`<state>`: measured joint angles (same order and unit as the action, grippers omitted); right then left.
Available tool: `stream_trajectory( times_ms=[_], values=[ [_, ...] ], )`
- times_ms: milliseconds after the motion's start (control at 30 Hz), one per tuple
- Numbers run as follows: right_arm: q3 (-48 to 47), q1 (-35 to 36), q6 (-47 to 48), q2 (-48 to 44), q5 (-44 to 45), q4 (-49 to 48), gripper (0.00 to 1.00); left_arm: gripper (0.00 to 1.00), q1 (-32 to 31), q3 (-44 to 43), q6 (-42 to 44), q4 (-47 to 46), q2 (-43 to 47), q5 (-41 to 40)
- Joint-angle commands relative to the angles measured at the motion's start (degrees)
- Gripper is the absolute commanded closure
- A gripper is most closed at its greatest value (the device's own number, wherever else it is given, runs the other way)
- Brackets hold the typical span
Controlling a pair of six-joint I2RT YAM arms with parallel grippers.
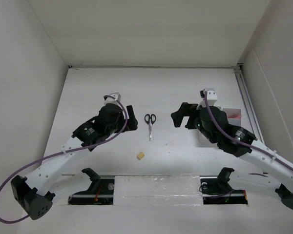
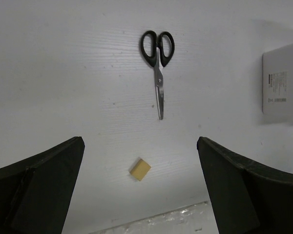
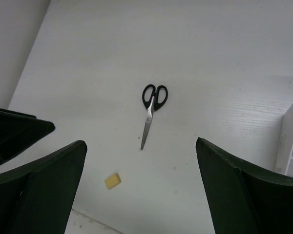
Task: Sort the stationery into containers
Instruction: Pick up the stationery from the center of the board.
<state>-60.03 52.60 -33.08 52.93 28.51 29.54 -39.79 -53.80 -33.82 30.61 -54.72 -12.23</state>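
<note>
Black-handled scissors (image 1: pixel 150 124) lie closed on the white table between my two arms, handles away from the bases; they also show in the left wrist view (image 2: pixel 157 63) and the right wrist view (image 3: pixel 152 108). A small yellow eraser (image 1: pixel 140 156) lies nearer the bases; it shows in the left wrist view (image 2: pixel 140 168) and the right wrist view (image 3: pixel 113 181). My left gripper (image 1: pixel 132 118) is open and empty, left of the scissors. My right gripper (image 1: pixel 181 117) is open and empty, right of them. A translucent-white bin (image 1: pixel 233 113) is mostly hidden behind the right arm. A red pen or marker shows in it; glue and other markers and pens are out of view.
A white bin wall (image 3: pixel 292 141) shows at the right edge of the right wrist view, and a white bin side with a label (image 2: pixel 282 84) at the right of the left wrist view. A clear taped strip (image 1: pixel 156 187) runs between the arm bases. White walls enclose the table.
</note>
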Motion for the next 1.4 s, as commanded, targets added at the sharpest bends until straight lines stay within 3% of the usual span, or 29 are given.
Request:
stream_trajectory(
  times_ms=[0, 167, 267, 367, 433, 667, 767, 833, 867, 967, 1267, 1367],
  values=[
    [-0.97, 0.75, 2.23, -3.26, -2.58, -4.67, 0.00, 0.00, -1.17, 2.63, -2.82, -1.77, -1.61, 5.54],
    [2.80, 1.37, 2.76, -4.94, -7.75, -8.70, 0.00, 0.00, -1.17, 8.97, -8.08, -4.68, -4.78, 8.54],
    [5.44, 2.94, 3.37, -1.09, -12.25, -10.90, 0.00, 0.00, -1.17, 10.38, -13.00, -4.08, -1.63, 3.90],
    [8.78, 6.80, 2.06, 4.09, -15.31, -17.20, 0.00, 0.00, -1.17, 6.70, -21.61, 4.42, 3.02, -7.67],
    [9.31, 10.39, 2.06, 7.52, -15.33, -19.93, 0.00, 0.00, 0.05, 4.16, -22.51, 7.85, 3.74, -11.46],
    [5.36, 18.07, 6.19, 23.35, -16.20, -27.40, 0.00, 0.00, 13.94, -4.02, -17.33, 15.52, 1.02, -17.82],
    [4.40, 18.07, 7.94, 30.11, -17.09, -28.92, 0.07, 0.00, 18.23, -6.22, -14.26, 16.23, -0.03, -17.83],
    [3.78, 18.59, 7.94, 33.28, -16.30, -29.63, 0.07, 0.00, 21.75, -7.45, -10.93, 15.19, -0.04, -18.53],
    [3.78, 18.59, 8.73, 36.34, -16.30, -30.50, 0.07, 0.00, 26.38, -7.46, -7.17, 14.57, -0.04, -17.75],
    [2.11, 18.59, 9.26, 42.14, -13.93, -30.51, 0.11, 0.00, 32.48, -5.62, -0.91, 8.95, 1.37, -12.22],
    [-1.84, 18.59, 9.26, 49.20, -10.14, -28.05, 0.15, 0.00, 33.37, -2.89, 1.12, 4.28, 2.16, -7.46],
    [-3.24, 18.59, 9.26, 50.61, -10.14, -25.94, 0.21, 0.00, 33.37, -2.89, 1.13, 3.75, 3.30, -6.93]
  ],
)
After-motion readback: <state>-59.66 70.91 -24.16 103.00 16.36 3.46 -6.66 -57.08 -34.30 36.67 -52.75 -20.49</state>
